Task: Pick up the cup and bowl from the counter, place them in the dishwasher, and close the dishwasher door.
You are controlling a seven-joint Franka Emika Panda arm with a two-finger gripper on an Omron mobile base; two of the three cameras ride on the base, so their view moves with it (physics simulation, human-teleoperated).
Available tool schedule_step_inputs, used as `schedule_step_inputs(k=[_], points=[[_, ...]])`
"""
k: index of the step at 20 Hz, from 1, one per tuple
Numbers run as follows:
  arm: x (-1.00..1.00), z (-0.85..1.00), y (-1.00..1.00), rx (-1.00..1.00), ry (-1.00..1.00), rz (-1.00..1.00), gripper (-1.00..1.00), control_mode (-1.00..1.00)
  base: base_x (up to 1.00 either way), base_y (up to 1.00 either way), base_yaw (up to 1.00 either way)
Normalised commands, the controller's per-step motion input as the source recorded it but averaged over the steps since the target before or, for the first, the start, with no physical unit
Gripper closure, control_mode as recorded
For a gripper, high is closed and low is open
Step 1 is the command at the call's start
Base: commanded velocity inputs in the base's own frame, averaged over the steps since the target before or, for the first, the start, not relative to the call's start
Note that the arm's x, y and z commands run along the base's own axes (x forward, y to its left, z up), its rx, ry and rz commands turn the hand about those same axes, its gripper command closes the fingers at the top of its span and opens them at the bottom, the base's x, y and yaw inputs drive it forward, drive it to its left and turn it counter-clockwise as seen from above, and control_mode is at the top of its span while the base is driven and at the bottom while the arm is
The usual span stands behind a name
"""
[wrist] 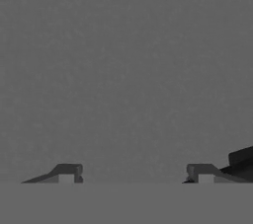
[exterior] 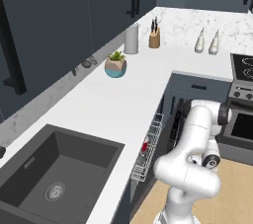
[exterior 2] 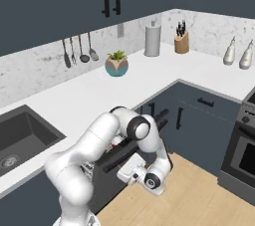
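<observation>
Door-closing step, judging by layout: cup red in pulled-out rack of dishwasher under bench; bowl not made out. Hand spread wide, empty, facing flat grey surface. Next: press door shut

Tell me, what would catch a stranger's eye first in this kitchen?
Probably the white arm, bent low in front of the dark cabinets, reaching toward the dishwasher's pulled-out wire rack, where the red cup sits. Next, the long white counter with a teal plant pot on it and a dark sink set into it.
</observation>
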Motion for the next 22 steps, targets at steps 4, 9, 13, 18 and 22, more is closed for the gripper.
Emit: schedule_step_inputs(k=[4, 9, 13, 18, 22], points=[[0.81, 0.21, 1.0, 0.0, -0.06, 0.0, -1.0, -1.0, 0.0, 0.0, 0.0], [0.75, 0.03, 1.0, 0.0, -0.02, 0.0, -1.0, -1.0, 0.0, 0.0, 0.0], [0.7, 0.0, 1.0, 0.0, 0.0, 0.0, -1.0, -1.0, 0.0, 0.0, 0.0], [0.67, 0.0, 1.0, 0.0, 0.0, 0.0, -1.0, -1.0, 0.0, 0.0, 0.0], [0.64, 0.0, 1.0, 0.0, 0.0, 0.0, -1.0, -1.0, 0.0, 0.0, 0.0]])
